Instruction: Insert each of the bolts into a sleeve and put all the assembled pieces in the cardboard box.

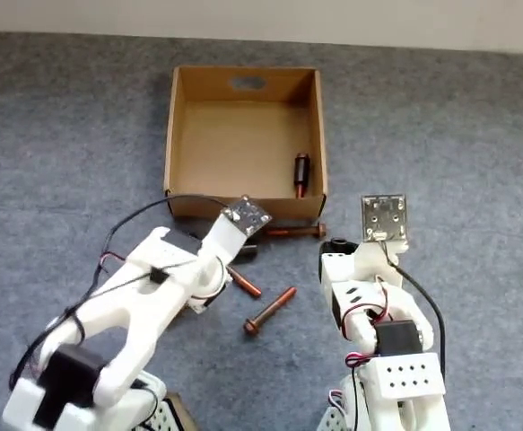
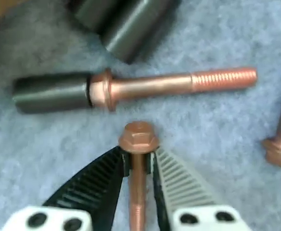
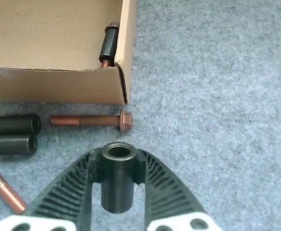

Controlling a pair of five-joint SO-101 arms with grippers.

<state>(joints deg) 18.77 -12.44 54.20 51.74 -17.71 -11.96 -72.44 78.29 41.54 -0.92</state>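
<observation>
Bolt [image 2: 139, 137] sits pinched in the left gripper [image 2: 139, 158] — the right gripper [image 3: 117, 160] clamps a black sleeve [image 3: 117, 192], near the cardboard box [image 3: 58, 85].

The high camera is looking steeply down over the table [image 1: 476, 135] from the arms' base side, far enough off to be taking in the whole cardboard box [image 1: 169, 135] beyond the claws. The left wrist camera is sitting just behind the left gripper [image 2: 138, 156], facing out along its fingers and hanging very near the table, with the held bolt [image 2: 138, 139] looming large between them. The right wrist camera is looking out past the right gripper [image 3: 117, 161] and its sleeve [image 3: 117, 178] from farther back. It is sharing with the high camera the box corner and the loose bolt [image 3: 89, 120] just ahead of that claw.
</observation>
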